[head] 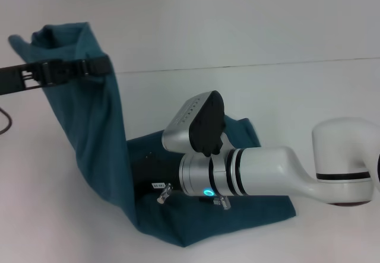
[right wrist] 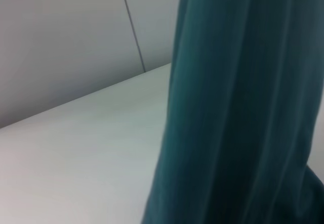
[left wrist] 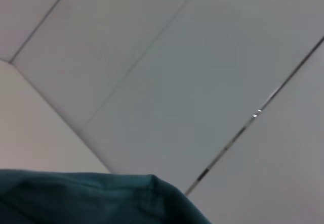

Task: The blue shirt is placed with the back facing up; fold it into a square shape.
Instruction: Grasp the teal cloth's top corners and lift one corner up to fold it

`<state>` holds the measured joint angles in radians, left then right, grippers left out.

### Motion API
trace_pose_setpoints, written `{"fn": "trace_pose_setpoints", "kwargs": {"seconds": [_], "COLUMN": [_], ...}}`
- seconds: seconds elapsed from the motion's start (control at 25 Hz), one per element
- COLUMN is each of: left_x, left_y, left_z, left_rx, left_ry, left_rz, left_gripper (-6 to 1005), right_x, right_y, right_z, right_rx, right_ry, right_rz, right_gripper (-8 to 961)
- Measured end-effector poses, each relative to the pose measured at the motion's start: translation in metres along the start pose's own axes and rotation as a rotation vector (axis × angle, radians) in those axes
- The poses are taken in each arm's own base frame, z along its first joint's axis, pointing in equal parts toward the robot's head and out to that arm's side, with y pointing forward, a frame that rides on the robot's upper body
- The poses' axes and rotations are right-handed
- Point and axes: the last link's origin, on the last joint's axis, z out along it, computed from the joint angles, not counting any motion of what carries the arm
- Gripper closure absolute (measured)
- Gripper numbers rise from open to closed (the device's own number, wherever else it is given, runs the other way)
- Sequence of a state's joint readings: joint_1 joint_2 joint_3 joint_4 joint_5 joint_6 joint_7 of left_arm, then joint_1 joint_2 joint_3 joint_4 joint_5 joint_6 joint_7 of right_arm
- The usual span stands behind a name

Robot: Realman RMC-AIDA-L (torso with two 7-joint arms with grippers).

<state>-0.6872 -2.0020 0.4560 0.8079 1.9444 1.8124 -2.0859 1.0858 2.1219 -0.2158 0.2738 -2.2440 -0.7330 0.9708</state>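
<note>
On the white bench [head: 267, 85], you see the shirt [head: 95, 138] partly lifted: one edge hangs high at the robot's left, pinched in the jaws of the left gripper [head: 105, 66], and a long drape falls to the rest of the cloth, which lies bunched on the bench. The right gripper [head: 145, 177] lies low over that lower part, beside the drape; its jaws appear buried in dark fabric, so you cannot tell their state. Both wrist views show only teal cloth, bench and wall.
</note>
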Motion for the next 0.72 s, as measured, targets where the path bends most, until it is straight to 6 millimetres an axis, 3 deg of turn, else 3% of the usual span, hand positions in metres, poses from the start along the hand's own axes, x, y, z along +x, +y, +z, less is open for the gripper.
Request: {"fn": "trace_pose_setpoints", "kwargs": {"seconds": [0.4,0.72], "left_x": [0.001,-0.002], "left_y": [0.007,0.012], "left_z": [0.018,0.028], "left_rx": [-0.057,-0.103], "left_ry": [-0.045,-0.033], "left_rz": [0.036,0.036], "left_gripper": [965,966], "right_x": [0.003,0.022], "right_y": [0.004,-0.02], "right_z": [0.003,-0.02], "right_rx": [0.004,0.167], "right_ry": [0.005,-0.116], "right_rz": [0.005,0.09], "right_gripper": [935,935]}}
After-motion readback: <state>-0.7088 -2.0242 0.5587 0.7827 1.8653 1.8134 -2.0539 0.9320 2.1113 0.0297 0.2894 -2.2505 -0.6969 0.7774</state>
